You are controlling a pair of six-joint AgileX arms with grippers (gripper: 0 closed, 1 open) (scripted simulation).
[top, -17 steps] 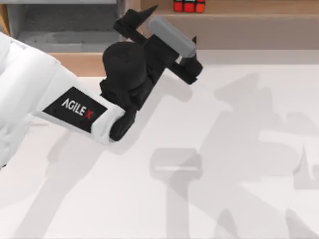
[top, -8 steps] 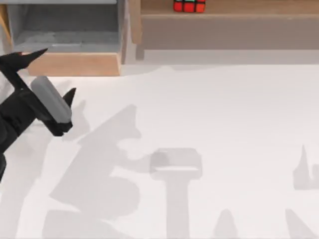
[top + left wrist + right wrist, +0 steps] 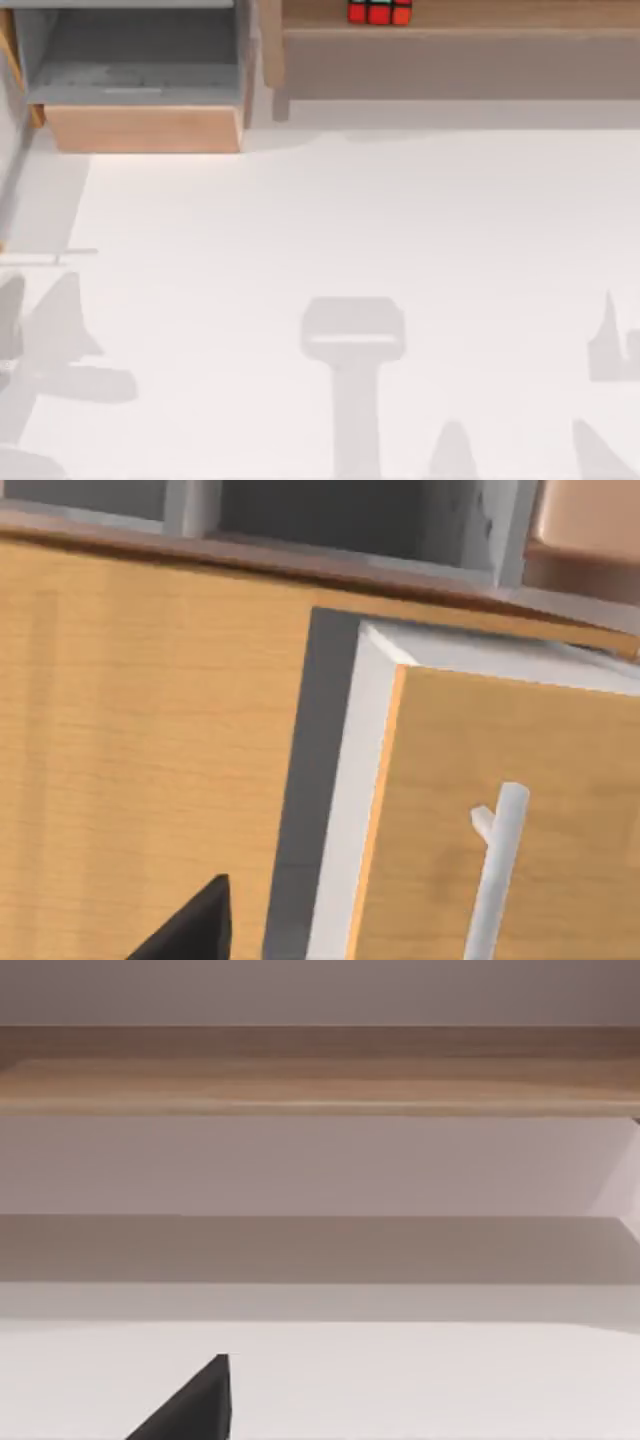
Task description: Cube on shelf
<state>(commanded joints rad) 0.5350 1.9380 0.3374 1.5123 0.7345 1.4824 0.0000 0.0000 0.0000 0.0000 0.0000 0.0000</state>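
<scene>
You can see the small puzzle cube with black grid lines and red tiles plus one green tile (image 3: 379,11) sitting on the long light-brown wooden shelf board (image 3: 500,14) at the far edge of the top view, above the grey-brown shaded recess (image 3: 460,66). It rests squarely on the board, well right of the smaller wooden box unit with a grey interior (image 3: 140,70). Judged from that, the cube looks already placed, and nothing is left but to keep clear of it.

The white table (image 3: 350,220) carries only shadows of the arms. In the left wrist view a dark tip of the left hand (image 3: 190,930) points toward a light wooden cabinet panel with a white bar handle (image 3: 497,865); in the right wrist view a like tip of the right hand (image 3: 190,1405) faces the shelf's front edge across the table. You cannot tell from one fingertip how wide either hand stands, though nothing appears between the fingers.

Should you need to move the cube again, expect it to be light, rigid and rather slick on its glossy tiles. Take it by two opposite flat faces, centred, with a modest squeeze; a corner grip would likely let it twist out.
</scene>
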